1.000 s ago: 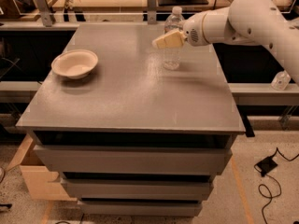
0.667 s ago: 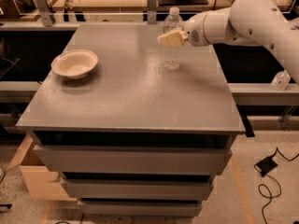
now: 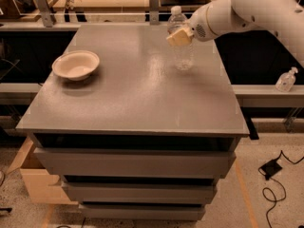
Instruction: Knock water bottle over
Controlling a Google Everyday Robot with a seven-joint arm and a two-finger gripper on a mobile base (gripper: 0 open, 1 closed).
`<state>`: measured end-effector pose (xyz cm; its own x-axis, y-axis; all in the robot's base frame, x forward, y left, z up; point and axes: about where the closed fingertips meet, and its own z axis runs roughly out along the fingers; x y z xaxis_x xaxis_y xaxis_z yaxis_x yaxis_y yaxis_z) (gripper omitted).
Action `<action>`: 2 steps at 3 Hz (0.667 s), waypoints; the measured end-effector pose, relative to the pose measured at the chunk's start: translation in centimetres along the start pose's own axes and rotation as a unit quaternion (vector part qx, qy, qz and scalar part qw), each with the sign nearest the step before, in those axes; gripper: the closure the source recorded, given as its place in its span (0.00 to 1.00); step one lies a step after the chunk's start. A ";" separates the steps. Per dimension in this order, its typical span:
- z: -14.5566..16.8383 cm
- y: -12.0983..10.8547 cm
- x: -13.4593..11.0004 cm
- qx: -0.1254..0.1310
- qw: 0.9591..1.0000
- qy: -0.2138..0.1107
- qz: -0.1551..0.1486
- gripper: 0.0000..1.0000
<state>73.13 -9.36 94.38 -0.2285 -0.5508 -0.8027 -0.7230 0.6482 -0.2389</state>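
The water bottle [image 3: 182,56] leans to the left over the grey table [image 3: 137,99], at the far right part of the top. It is clear and ribbed with a white cap. My gripper [image 3: 179,36] comes in from the right on the white arm and sits against the bottle's upper part, just below the cap, covering its label area.
A white bowl [image 3: 76,65] sits on the table's left side. A small clear pump-top bottle [image 3: 286,80] stands on the ledge to the right of the table. Cables lie on the floor at the lower right.
The gripper has shifted slightly along the bottle's upper part. The bottle has begun to tilt, its base shifted to the right.
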 end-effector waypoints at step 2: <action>-0.6 0.8 0.9 -0.020 0.983 0.138 -0.118 1.00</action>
<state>71.98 -9.67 93.78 -0.2152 -0.8089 -0.5471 -0.8010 0.4667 -0.3749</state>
